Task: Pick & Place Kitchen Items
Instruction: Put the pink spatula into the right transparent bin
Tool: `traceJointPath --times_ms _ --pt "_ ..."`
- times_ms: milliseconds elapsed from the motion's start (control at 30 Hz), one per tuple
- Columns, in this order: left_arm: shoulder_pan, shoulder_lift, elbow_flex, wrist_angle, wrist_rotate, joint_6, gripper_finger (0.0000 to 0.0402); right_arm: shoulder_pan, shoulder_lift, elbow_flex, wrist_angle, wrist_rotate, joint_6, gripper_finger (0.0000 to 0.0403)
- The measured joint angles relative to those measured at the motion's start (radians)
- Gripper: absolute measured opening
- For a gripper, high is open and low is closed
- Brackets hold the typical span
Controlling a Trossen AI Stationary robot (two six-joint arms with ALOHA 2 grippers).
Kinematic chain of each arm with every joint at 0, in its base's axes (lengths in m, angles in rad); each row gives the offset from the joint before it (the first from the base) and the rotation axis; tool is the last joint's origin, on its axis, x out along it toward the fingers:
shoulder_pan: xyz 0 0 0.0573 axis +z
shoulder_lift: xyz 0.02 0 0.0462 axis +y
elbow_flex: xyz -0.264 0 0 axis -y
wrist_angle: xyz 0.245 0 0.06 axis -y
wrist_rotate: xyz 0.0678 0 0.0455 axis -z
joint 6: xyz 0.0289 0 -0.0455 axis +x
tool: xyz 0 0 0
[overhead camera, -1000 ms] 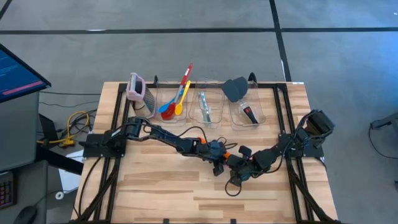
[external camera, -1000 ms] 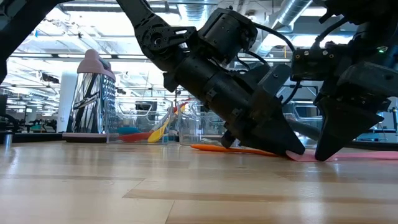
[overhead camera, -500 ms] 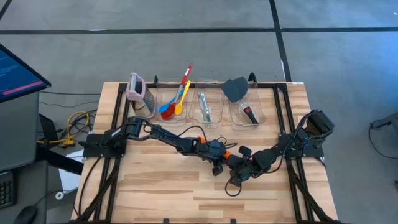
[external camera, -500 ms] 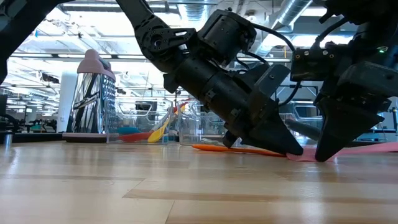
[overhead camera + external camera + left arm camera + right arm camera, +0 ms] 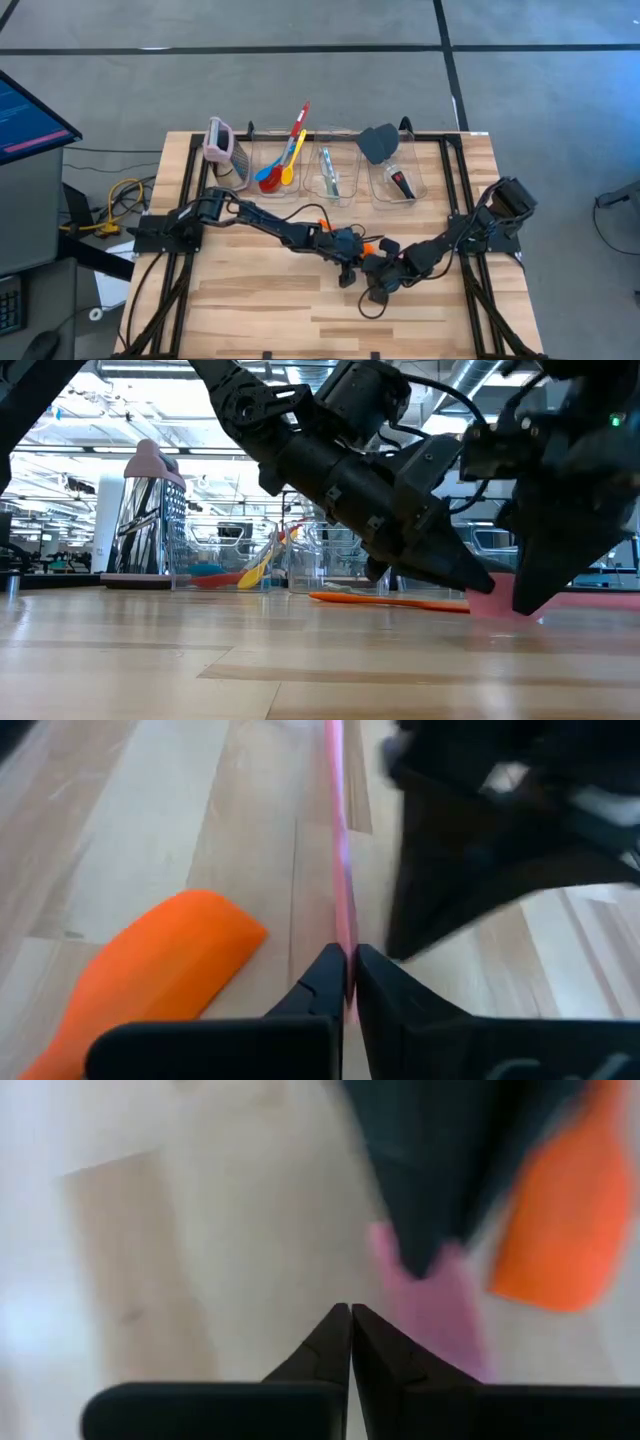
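Low in the middle of the high view, both arms slant down to the table [image 5: 250, 300], tips nearly meeting. The left hand [image 5: 348, 982] is clamped on the thin pink spatula [image 5: 340, 850]; the orange spatula [image 5: 150, 970] lies flat just beside it. The right hand [image 5: 350, 1342] has its fingers together, holding nothing, the pink blade just ahead of it.

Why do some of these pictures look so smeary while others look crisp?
High view: evenly lit and sharp across the table. Low view: sharp wood up front, bright ceiling lights behind. Left wrist view: the right hand blurs close to the lens. Right wrist view: nearly everything is smeared.
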Motion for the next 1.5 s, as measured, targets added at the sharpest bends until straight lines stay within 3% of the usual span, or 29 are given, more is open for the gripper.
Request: traceJointPath --times_ms 200,367,567,833,1000,1233,1500 --pt "0.001 -0.006 0.000 -0.007 -0.010 0.000 0.0000 -0.002 -0.010 0.125 -0.170 -0.117 -0.144 0.0022" --pt "0.001 -0.007 0.000 -0.007 -0.017 0.000 0.0000 -0.003 -0.011 0.234 -0.425 -0.091 -0.187 0.0042" --pt "0.002 -0.007 0.000 -0.010 -0.018 0.000 0.0000 -0.003 -0.012 0.252 -0.612 -0.090 -0.180 0.0097" --pt "0.002 -0.009 0.000 -0.015 -0.019 0.000 0.0000 -0.003 -0.006 0.188 -0.564 -0.090 -0.177 0.0197" --pt "0.002 -0.009 0.001 -0.018 -0.020 -0.001 0.0000 -0.007 -0.006 0.089 -0.506 -0.090 -0.176 0.0226" --pt "0.002 -0.010 0.001 -0.021 -0.021 -0.003 0.0000 -0.021 -0.014 0.011 -0.410 -0.120 -0.177 0.0197" --pt "0.003 -0.011 0.001 -0.023 -0.018 -0.003 0.0000 -0.018 -0.011 0.009 -0.377 -0.133 -0.186 0.0054"
